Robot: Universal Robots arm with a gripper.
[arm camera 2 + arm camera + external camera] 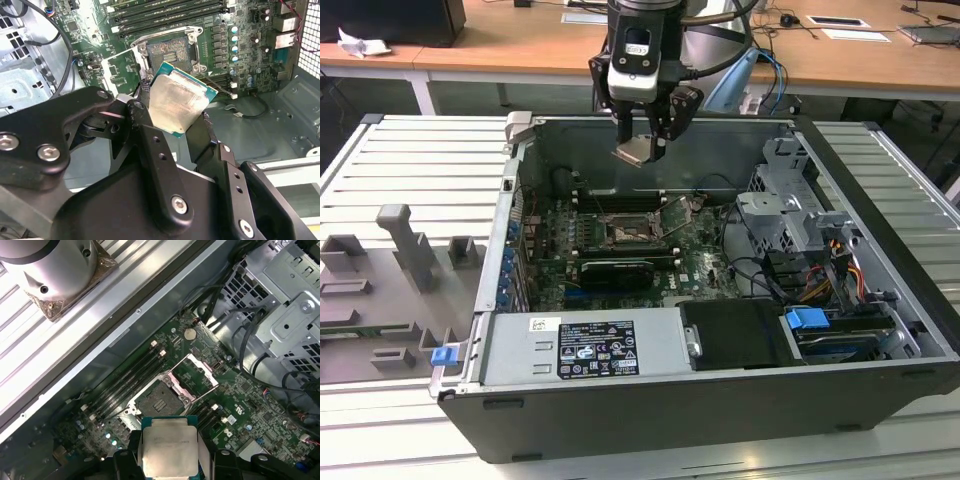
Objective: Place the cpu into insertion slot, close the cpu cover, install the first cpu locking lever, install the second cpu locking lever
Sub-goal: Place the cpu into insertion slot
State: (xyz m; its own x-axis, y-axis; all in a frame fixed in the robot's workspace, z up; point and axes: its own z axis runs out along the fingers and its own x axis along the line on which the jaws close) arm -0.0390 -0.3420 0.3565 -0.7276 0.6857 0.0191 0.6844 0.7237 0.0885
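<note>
An open black metal computer case (720,412) sits on a pale grey slatted table (410,160). In the exterior view, it holds a green motherboard (695,265) at centre, a silver labelled power supply box (520,350) at seven o'clock and a grey perforated metal drive cage (790,215) at two o'clock. Grey plastic fixture blocks (405,245) stand at nine o'clock of the case.

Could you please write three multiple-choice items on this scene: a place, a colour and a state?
1. Where is the cpu? A seated in the insertion slot; B held in the gripper above the motherboard; C lying on the case floor.
2. What colour is the motherboard? A red; B white; C green.
3. How does the cpu cover stand? A swung open off the slot; B shut over the slot; C missing.
Answers: 1 B, the gripper clamps it in both wrist views; 2 C, the board shows green; 3 A, the slot lies bare beside the frame.
</note>
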